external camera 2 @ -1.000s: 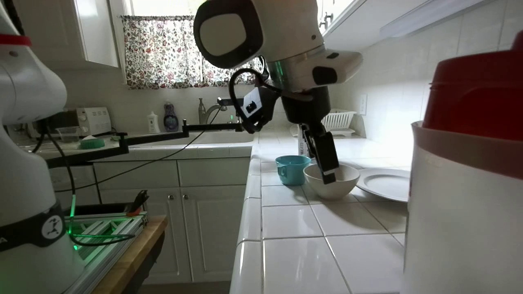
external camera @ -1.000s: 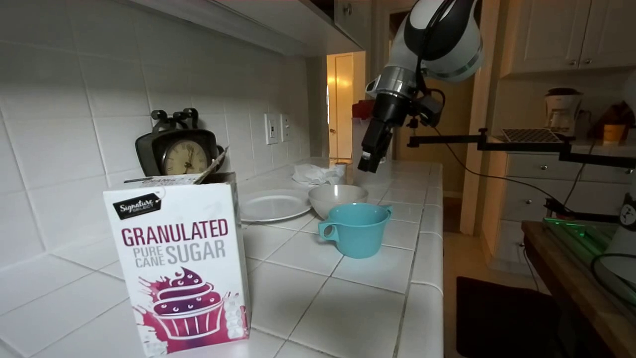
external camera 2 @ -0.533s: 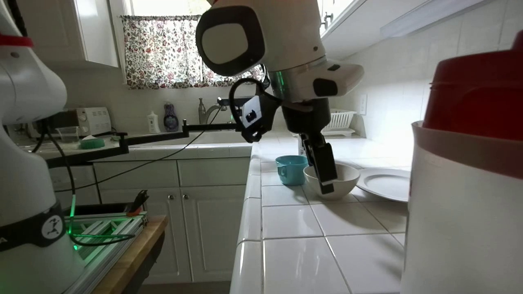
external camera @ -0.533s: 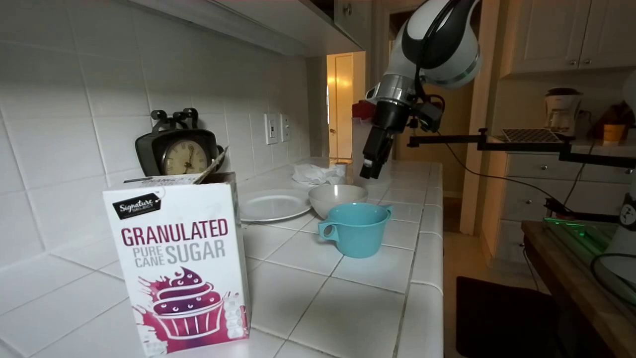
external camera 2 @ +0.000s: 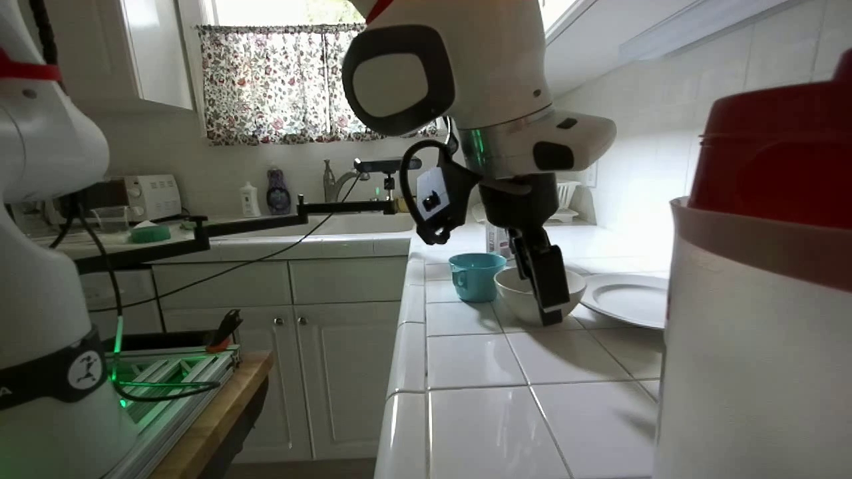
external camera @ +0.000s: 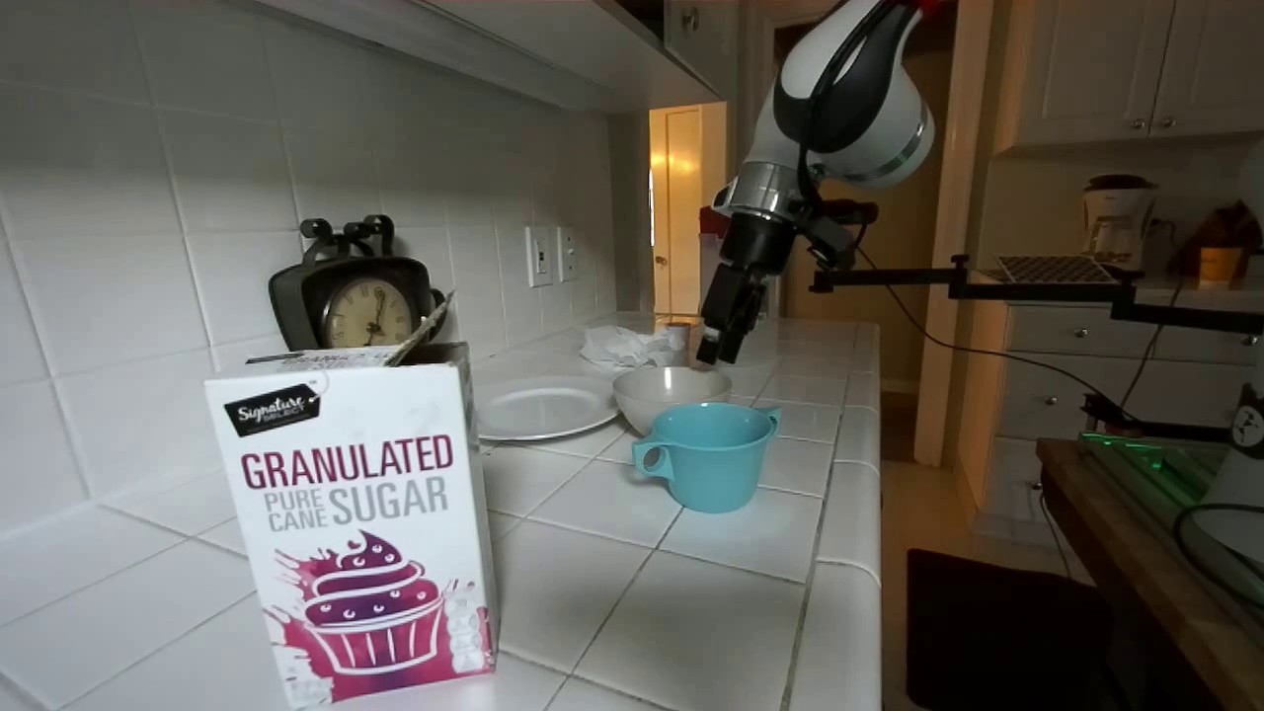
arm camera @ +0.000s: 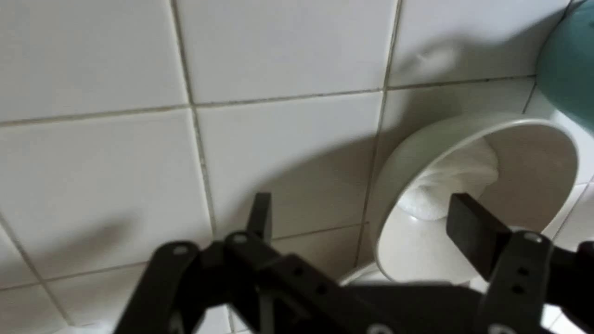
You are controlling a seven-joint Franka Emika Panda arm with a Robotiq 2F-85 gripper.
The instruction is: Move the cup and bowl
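The white bowl (external camera: 660, 395) stands upright on the tiled counter, also seen in an exterior view (external camera 2: 516, 299) and the wrist view (arm camera: 401, 160). A pale round patch shows inside it. The teal cup (external camera: 716, 462) stands close beside it; it shows in an exterior view (external camera 2: 476, 278) and at the wrist view's right edge (arm camera: 571, 69). My gripper (external camera: 719, 354) is open and empty at the bowl, also seen in an exterior view (external camera 2: 551, 316). In the wrist view (arm camera: 360, 204) one finger overlaps the bowl's inside, the other lies over tile outside its rim. I cannot tell whether they touch.
A flat white plate (external camera: 548, 407) lies beside the bowl, toward the tiled wall. A sugar box (external camera: 355, 533) and a dark clock (external camera: 365, 311) stand at the counter's one end. A red-lidded pitcher (external camera 2: 759, 346) stands at the opposite end, near crumpled white paper (external camera: 632, 346).
My gripper has come down toward the bowl, then shifted sideways toward the plate and wall. The bowl, cup and plate have not moved.
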